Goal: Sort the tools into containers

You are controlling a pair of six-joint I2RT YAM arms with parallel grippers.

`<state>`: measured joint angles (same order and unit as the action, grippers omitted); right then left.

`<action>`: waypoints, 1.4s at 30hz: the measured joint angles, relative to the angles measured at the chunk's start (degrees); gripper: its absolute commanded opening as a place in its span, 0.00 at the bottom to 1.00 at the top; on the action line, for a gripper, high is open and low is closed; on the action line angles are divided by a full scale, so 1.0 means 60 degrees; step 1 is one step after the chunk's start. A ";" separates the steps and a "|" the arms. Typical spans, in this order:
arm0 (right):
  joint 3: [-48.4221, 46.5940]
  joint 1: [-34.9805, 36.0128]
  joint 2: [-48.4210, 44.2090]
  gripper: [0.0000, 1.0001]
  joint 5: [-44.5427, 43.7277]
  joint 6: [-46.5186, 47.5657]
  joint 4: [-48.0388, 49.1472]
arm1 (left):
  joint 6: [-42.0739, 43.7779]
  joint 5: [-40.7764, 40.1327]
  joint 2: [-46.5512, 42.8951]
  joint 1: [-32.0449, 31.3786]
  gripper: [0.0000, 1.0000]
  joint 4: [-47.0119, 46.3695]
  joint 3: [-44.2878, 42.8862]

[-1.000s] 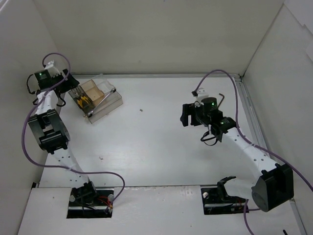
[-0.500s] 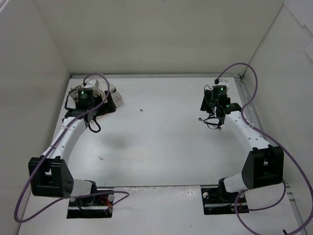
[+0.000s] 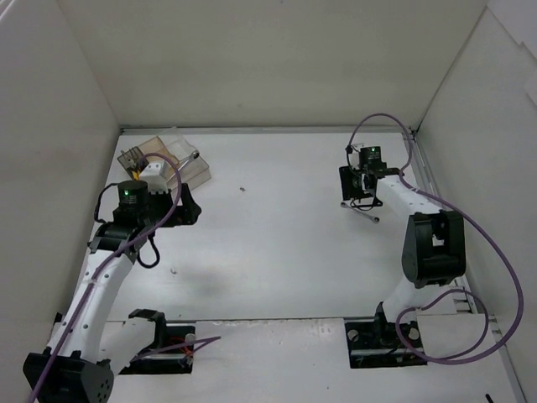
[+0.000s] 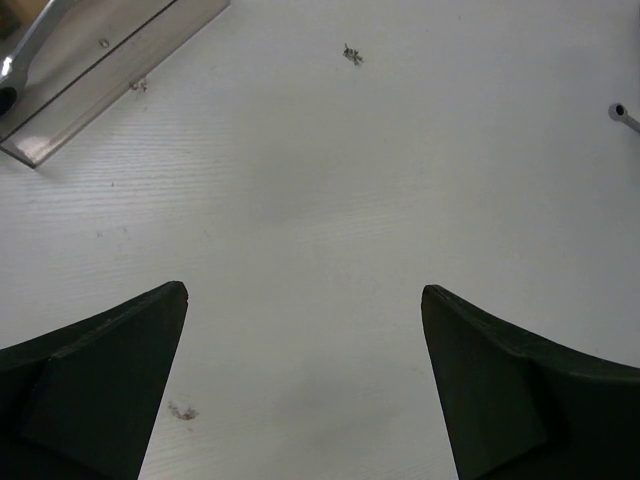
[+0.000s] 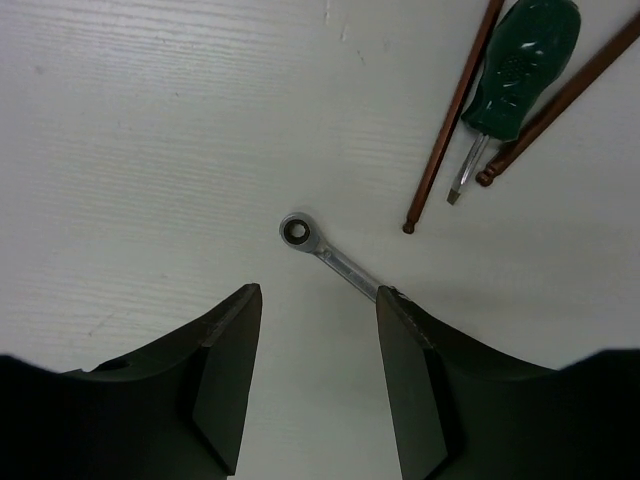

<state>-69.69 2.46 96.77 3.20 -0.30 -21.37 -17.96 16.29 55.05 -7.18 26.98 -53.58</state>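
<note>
far left: clear organiser tray [image 3: 198, 173] at the back of the table [image 3: 277, 252], with one silver wrench [image 4: 22, 52] lying in it. just in front of the tray: left gripper [image 4: 305, 292], jaws spread to their widest over bare table and holding nothing. right of centre: ratchet wrench [image 5: 337, 263], flat on the table, its ring head pointing away from the arm's base. over it: right gripper [image 5: 320, 290], jaws part-way apart with the ring head between them and the shaft running under one fingertip [image 5: 392, 300]; no grip shows, and whether that pad touches the shaft cannot be told. beyond the wrench, in the right wrist view: green-handled screwdriver [image 5: 520, 55], lying between two slim brown rods [image 5: 455, 110], probably hex keys, all close together. handling, as a judgement: the wrench looks stiff, light and smooth, so it may slide or pivot when pinched. it is best taken across the narrow shaft near mid-length, with the fingertips brought right down to the table.
</note>
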 measured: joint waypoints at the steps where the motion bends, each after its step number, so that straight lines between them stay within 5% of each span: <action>1: 0.0000 0.0004 0.0069 0.47 0.0066 0.0197 -0.0007 | 0.0047 0.0047 -0.0142 0.0000 1.00 0.0007 0.0131; 20: -0.0401 0.0004 0.1716 0.47 0.0222 0.1814 -0.0423 | 0.0423 0.0200 -0.0280 -0.0055 1.00 0.0226 0.0933; 32: -0.2095 0.0382 0.3075 0.16 0.0124 0.2302 -0.1027 | 0.0426 -0.0040 -0.0280 -0.0055 1.00 0.0233 0.0933; 42: -0.3104 0.1690 0.3668 0.13 0.0750 0.1603 -0.1494 | 0.0426 -0.0189 -0.0277 -0.0055 1.00 0.0237 0.0933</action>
<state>-88.31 12.60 118.78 7.70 9.32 -30.33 -15.40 15.16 53.39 -7.51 28.40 -47.99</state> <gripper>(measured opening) 0.206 0.996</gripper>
